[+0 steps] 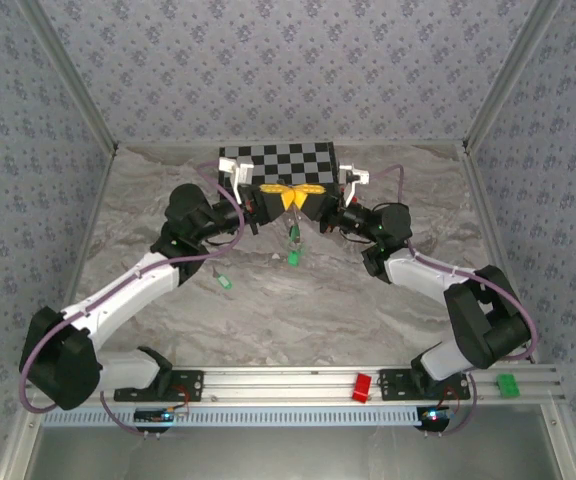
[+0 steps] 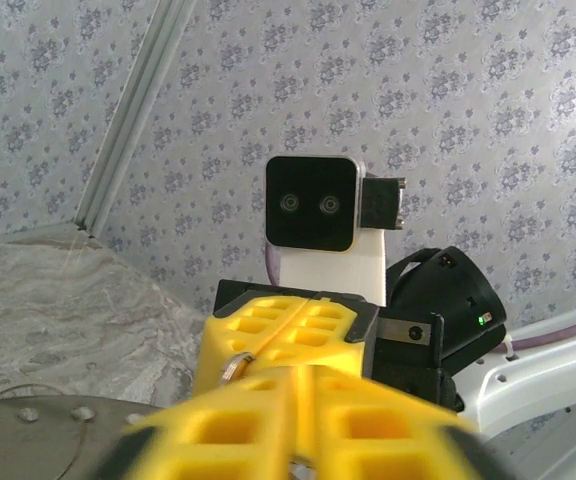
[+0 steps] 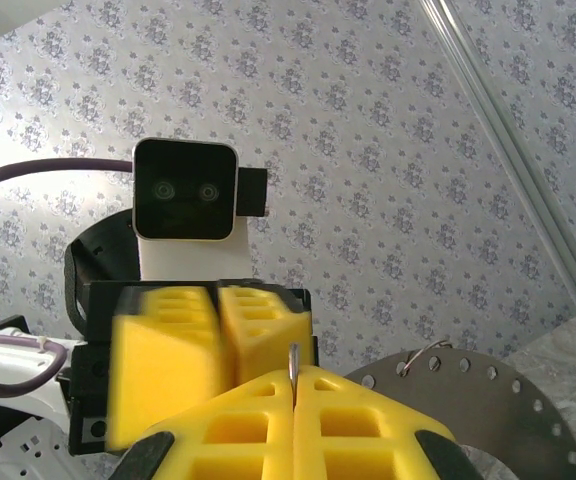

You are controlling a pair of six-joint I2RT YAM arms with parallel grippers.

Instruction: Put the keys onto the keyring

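Bench (image 1: 368, 300) of marble bears both arms, leaning in to meet before the far checkered block (image 1: 278, 160), presumably so ring and key line up. Right jaws are clenched on a thin silvery edge, seemingly the keyring (image 3: 293, 362). Left jaws are blurred, so I cannot tell their grip. One green key (image 1: 293, 257) is just nearer, another key (image 1: 224, 283) further left.

- A robot lab test cell — a closed rig.
- Patterned panels (image 1: 268, 60) in aluminium posts (image 1: 68, 75) box in a marble-print table (image 1: 318, 310).
- Two arms (image 1: 128, 290) bolted to a slotted rail (image 1: 288, 380) — checkerboard block (image 1: 278, 160) behind.
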